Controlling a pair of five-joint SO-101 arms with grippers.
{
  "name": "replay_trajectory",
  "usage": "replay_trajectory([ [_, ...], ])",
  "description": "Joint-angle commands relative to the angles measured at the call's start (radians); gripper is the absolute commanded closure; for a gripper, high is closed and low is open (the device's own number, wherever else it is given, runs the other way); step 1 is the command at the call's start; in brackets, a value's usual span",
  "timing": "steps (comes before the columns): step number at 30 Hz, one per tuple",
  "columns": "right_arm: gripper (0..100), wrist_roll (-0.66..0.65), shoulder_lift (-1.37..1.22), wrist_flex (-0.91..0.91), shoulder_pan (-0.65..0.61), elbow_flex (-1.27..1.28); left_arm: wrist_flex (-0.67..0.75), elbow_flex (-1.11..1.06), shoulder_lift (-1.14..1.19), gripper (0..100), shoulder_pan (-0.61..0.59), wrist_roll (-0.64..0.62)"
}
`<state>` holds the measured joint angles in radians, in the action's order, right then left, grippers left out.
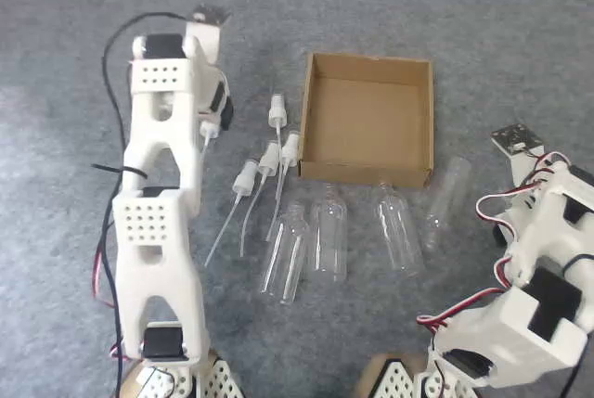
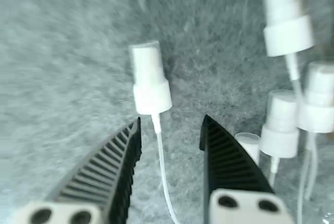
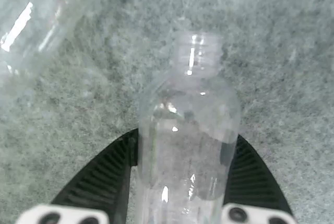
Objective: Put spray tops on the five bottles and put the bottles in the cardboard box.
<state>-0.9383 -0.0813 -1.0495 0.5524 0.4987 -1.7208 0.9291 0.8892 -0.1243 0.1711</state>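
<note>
Two arm bases sit closest to us in the high view. From them we list the left arm, extended up the grey table to the cluster of spray tops, and the right arm, folded low at the opposite side. Four bottles lie uncapped on their sides just in front of the cardboard box, all but the rightmost with necks toward it. The box holds no bottle. The tops lie just beside one of its side walls, their tubes trailing toward the bottles. We judge this layout keeps parts and box within short reach of both arms, and that the task has barely begun.

Left wrist view. We record the left pincer as open, one jaw on either side of the dip tube of a single spray top, just under its collar and touching neither. We judge it is lined up to take this top by the stem. Other tops lie near, outside the jaws.

Right wrist view. We record the right pincer as part open about the body of a clear bottle, with ribbed pads beside both flanks. The open threaded neck points away from the jaws, which we judge leaves it free to receive a top. A second bottle lies near. We cannot tell whether the one between the jaws is off the table.
</note>
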Motion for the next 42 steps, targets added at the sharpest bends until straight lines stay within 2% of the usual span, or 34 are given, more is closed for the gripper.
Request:
replay_trajectory([
  [1,82.0,-0.008,0.002,-0.002,0.008,-0.029,0.003,0.051,-0.158,83,0.015,0.015],
  [8,82.1,-0.006,0.012,-0.007,0.01,-0.035,0.153,0.053,-0.041,83,0.041,0.031],
  [13,81.8,-0.008,0.01,-0.005,0.01,-0.032,0.224,0.061,0.051,83,0.011,0.028],
  [18,81.8,-0.011,0.01,-0.008,0.008,-0.031,0.232,0.116,0.101,83,-0.04,0.023],
  [25,81.8,-0.011,0.002,-0.01,0.008,-0.029,0.232,0.13,0.178,83,-0.028,0.026],
  [29,81.8,-0.011,0.002,-0.01,0.008,-0.029,0.23,0.13,0.198,91,-0.017,0.023],
  [32,81.8,-0.011,0.002,-0.012,0.01,-0.028,0.169,0.139,0.198,98,-0.017,0.017],
  [36,81.6,-0.008,0.007,-0.013,0.01,-0.028,-0.026,0.229,0.175,99,-0.015,-0.005],
  [39,81.6,-0.006,0.008,-0.036,0.01,-0.028,-0.038,0.243,0.132,99,-0.028,-0.009],
  [42,79.3,-0.006,0.012,-0.058,0.01,-0.029,-0.04,0.111,0.037,99,-0.031,-0.014],
])
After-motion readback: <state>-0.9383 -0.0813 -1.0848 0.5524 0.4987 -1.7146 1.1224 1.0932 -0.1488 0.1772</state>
